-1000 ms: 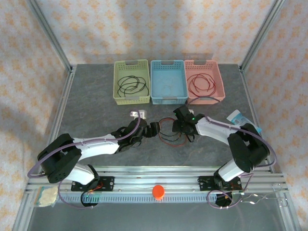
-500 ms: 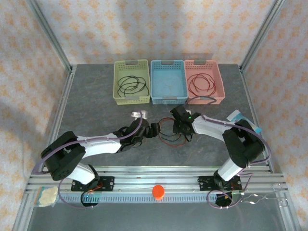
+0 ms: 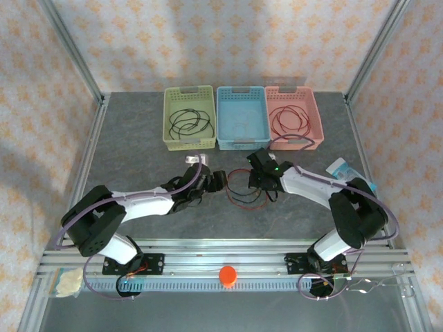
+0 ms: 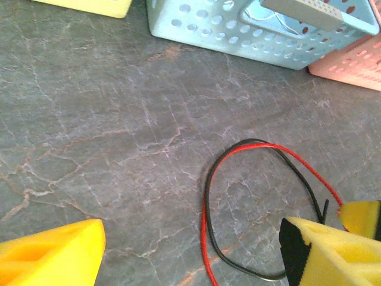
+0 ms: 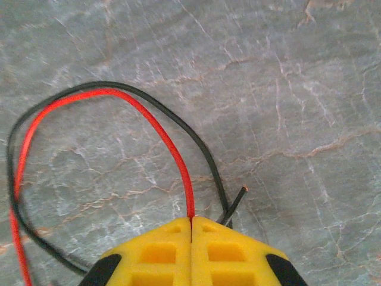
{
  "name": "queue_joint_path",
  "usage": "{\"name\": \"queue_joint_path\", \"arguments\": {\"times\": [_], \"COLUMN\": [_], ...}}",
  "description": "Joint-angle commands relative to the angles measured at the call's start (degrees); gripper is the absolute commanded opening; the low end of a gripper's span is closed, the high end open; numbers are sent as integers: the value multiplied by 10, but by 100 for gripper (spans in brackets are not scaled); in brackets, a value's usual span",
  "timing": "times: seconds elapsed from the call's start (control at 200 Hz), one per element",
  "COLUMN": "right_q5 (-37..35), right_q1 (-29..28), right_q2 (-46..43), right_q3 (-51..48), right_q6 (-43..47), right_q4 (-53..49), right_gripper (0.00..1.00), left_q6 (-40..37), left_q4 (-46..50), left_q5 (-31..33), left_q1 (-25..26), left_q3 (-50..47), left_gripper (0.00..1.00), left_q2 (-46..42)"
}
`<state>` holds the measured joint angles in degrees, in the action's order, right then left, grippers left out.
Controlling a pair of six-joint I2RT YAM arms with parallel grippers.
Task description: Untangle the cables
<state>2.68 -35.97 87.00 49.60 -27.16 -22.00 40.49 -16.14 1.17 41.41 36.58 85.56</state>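
We see the right gripper [image 5: 191, 221] pinched tight, its yellow pads pressed flat together with the red cable [image 5: 188, 199] running straight into the seam between them. The black cable [image 5: 214, 173] passes just to the right of that seam, and its cut end lies on the stone beside the pads; we cannot tell whether the pads catch it as well. From above, the right gripper [image 3: 260, 182] sits at the right side of the red-and-black loop [image 3: 243, 201], which lies on the grey marbled table [image 3: 138, 138] between the two arms, in front of the baskets. The left gripper [image 3: 220, 181] faces it from the loop's left side with its jaws spread wide and nothing between them. In its wrist view the left gripper [image 4: 193, 241] hangs above the table, and the red cable [image 4: 205, 229] and black cable [image 4: 206, 185] curve together ahead of the pads. At the back, the green basket [image 3: 167, 117] holds a black coil [image 3: 190, 123], the blue basket [image 3: 219, 121] a faint whitish cable [image 3: 242, 124], and the pink basket [image 3: 316, 123] a red coil [image 3: 289, 121].
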Motion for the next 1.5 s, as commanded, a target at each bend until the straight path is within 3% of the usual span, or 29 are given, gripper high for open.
{"name": "queue_joint_path", "arguments": {"times": [0.0,0.245,0.491,1.051,1.262,1.497], "right_q5": [-19,-12,16,41,52,51], "right_q1": [-3,-3,-3,-2,-2,-2], "right_q2": [-29,-98,-182,-242,-252,-260], "right_q3": [-4,-6,-8,8,17,18], "right_q6": [23,82,137,148,144,137], "right_q4": [7,10,16,-1,-4,-5], "right_gripper": [4,1,1,0,0,0], "left_q6": [-17,-66,-168,-217,-214,-197], "left_q4": [-11,-31,-38,-84,-122,-161], "left_q5": [-21,-68,-127,-178,-180,-187], "left_q1": [-13,-27,-30,-36,-37,-39], "left_q3": [15,22,61,133,153,165], "left_gripper": [78,78,78,79,65,32], "left_q2": [-4,-10,10,116,158,183]}}
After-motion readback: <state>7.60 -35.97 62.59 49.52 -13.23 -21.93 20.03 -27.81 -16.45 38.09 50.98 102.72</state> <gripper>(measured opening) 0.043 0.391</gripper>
